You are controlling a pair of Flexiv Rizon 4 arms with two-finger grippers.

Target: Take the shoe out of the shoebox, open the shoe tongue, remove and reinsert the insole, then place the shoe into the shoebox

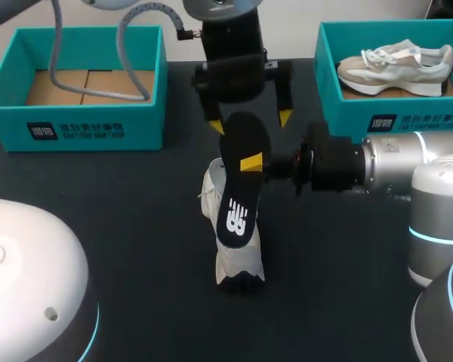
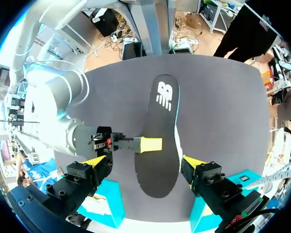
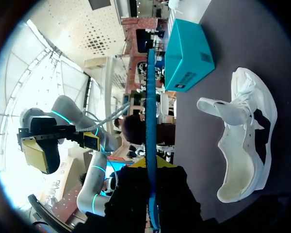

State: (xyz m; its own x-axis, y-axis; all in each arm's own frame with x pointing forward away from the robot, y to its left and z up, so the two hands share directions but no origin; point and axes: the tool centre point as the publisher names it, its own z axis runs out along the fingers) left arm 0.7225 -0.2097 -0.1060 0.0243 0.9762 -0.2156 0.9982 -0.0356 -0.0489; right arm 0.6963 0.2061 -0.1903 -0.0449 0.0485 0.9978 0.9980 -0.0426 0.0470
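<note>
Insole, black, white logo (image 1: 240, 181): frame centre, clamped in right hand (image 1: 251, 163), above cream sneaker (image 1: 238, 260) lying on dark table (image 1: 136, 226). Left hand (image 1: 250, 121): fingers apart, straddling insole's upper end.

The worktop (image 1: 136, 249) is a flat, dark surface, almost black in the head view (in the left wrist view it looks more grey-purple). Its cover is plain and matte. The light falls evenly over it, and its far edge runs straight.
</note>
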